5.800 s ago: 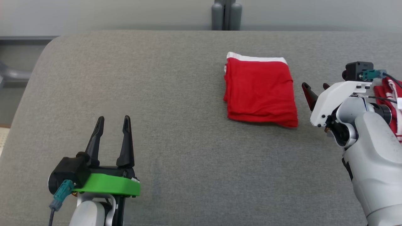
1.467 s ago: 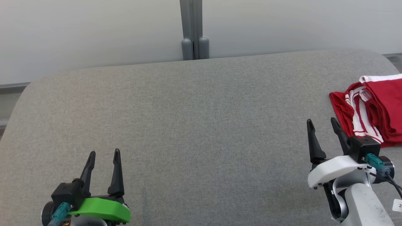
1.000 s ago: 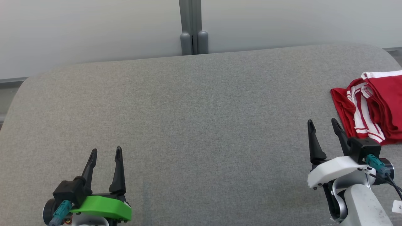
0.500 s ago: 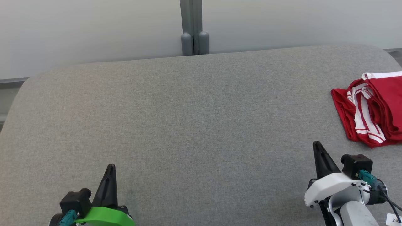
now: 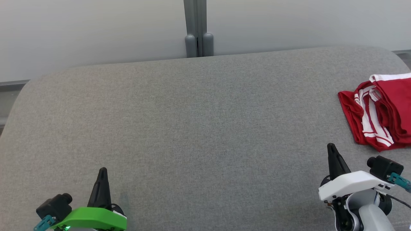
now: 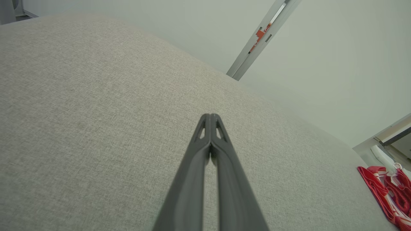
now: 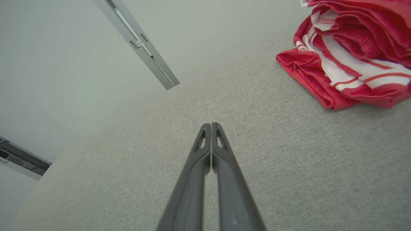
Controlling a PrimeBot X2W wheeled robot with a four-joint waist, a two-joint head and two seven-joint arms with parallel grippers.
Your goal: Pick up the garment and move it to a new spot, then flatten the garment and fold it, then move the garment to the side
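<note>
The garment (image 5: 380,110) is red with white stripes, folded into a bundle at the right edge of the grey padded table (image 5: 199,128); it also appears at the top right of the right wrist view (image 7: 350,54) and at the far lower right of the left wrist view (image 6: 390,195). My left gripper (image 5: 102,171) is shut and empty near the table's front left; its fingertips (image 6: 210,117) press together. My right gripper (image 5: 331,148) is shut and empty at the front right, short of the garment, fingertips (image 7: 211,125) touching.
A pale wall with a grey vertical post (image 5: 198,29) stands behind the table. The table's broad grey surface stretches between the two grippers. Its rounded corners fall away at the far left and far right.
Both grippers have shut from open and drawn back toward the bottom of the head view. The garment has moved to the right edge of the table.
</note>
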